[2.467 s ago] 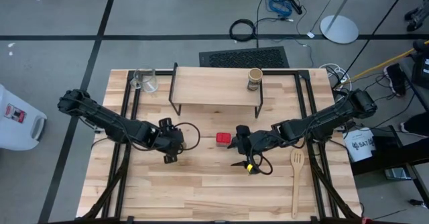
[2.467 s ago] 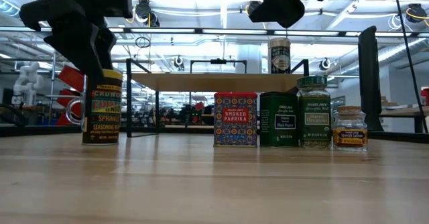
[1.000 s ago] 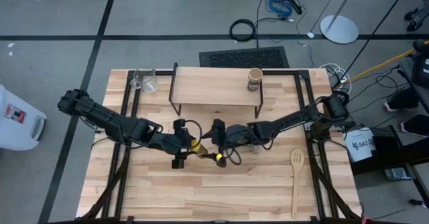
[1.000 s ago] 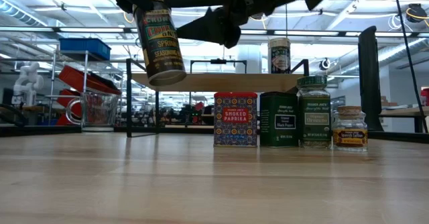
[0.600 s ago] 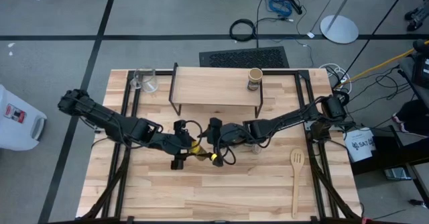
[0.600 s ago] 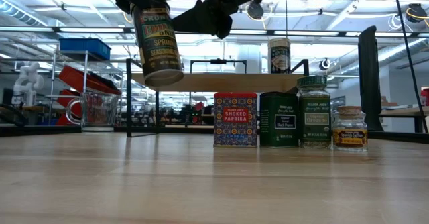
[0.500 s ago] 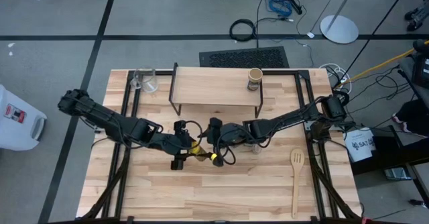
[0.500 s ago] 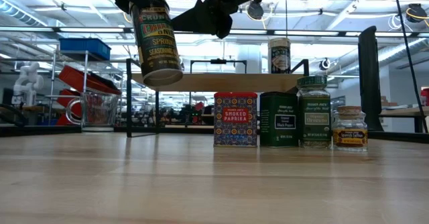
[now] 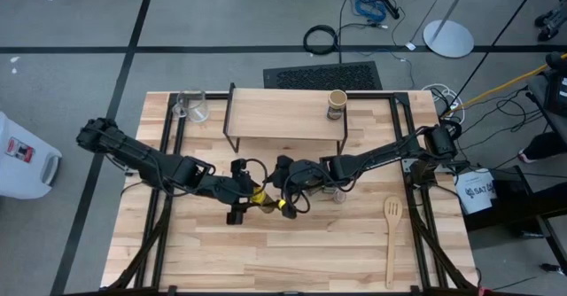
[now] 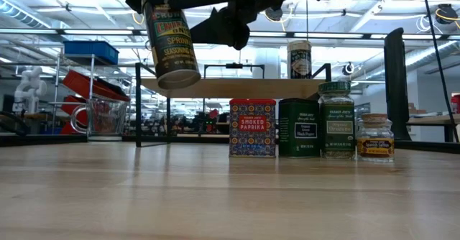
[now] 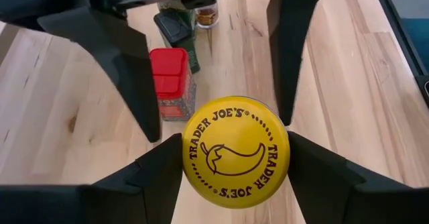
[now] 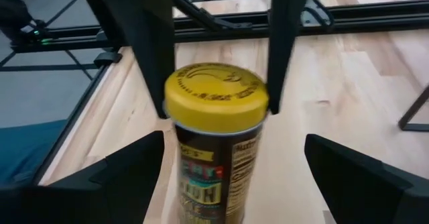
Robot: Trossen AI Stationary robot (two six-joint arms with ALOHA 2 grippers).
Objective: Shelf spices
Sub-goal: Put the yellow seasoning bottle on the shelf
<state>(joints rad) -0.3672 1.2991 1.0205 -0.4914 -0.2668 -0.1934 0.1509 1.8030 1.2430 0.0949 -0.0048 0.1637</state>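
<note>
Mid-handover above table centre. Left gripper (image 11: 234, 158) clamped on yellow-lidded seasoning jar (image 10: 171, 42), held aloft, tilted. Right gripper (image 12: 224, 167) spread wide either side of jar, not gripping. Next: clamp right, release left, carry to shelf (image 9: 283, 116).

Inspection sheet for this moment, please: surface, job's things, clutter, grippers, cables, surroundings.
Surface: wooden table, bare at the front.
Job's things: tan jar on the shelf; yellow jar held tilted in the air; red tin, dark tin, green-lidded jar and tiny jar in a row on the table.
Clutter: glass cup, spatula.
Grippers: left gripper shut on the yellow jar; right gripper open, its fingers either side of the jar.
Cables: coils on the floor.
Surroundings: workshop, person partly seen at the right edge.
</note>
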